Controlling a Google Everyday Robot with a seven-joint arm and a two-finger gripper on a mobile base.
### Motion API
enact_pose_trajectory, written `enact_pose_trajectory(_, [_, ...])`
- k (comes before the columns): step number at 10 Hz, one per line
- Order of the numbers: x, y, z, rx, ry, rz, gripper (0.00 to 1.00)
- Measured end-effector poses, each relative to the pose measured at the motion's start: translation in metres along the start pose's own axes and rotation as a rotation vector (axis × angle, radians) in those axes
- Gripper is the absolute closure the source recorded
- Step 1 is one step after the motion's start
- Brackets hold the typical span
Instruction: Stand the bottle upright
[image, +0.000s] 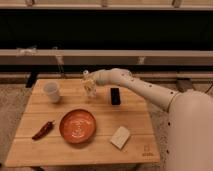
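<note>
Past the plate (77, 125), at its one o'clock, your bottle (90, 90) looks roughly upright between cup (51, 91) and black block (115, 95). The gripper (92, 80) is at its upper part; whether it clasps, you can't tell. The bottle is probably light and slick: hold it mid-body, gently.

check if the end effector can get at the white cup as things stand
Probably yes. The end effector is at the bottle, toward the back of the table; the white cup stands off to one side, nothing between them.
</note>
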Motion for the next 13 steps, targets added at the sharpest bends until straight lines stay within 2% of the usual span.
enact_pose_trajectory(3, [0.005, -0.001, 0.005, 0.031, 0.005, 0.041, 1.0])
enact_pose_trajectory(4, [0.007, -0.002, 0.005, 0.042, 0.01, 0.053, 0.97])
enact_pose_trajectory(11, [0.012, 0.002, 0.008, 0.077, 0.035, 0.097, 0.27])
enact_pose_trajectory(12, [0.012, 0.002, 0.007, 0.078, 0.037, 0.097, 0.21])
enact_pose_trajectory(13, [0.013, 0.002, 0.007, 0.078, 0.038, 0.097, 0.2])
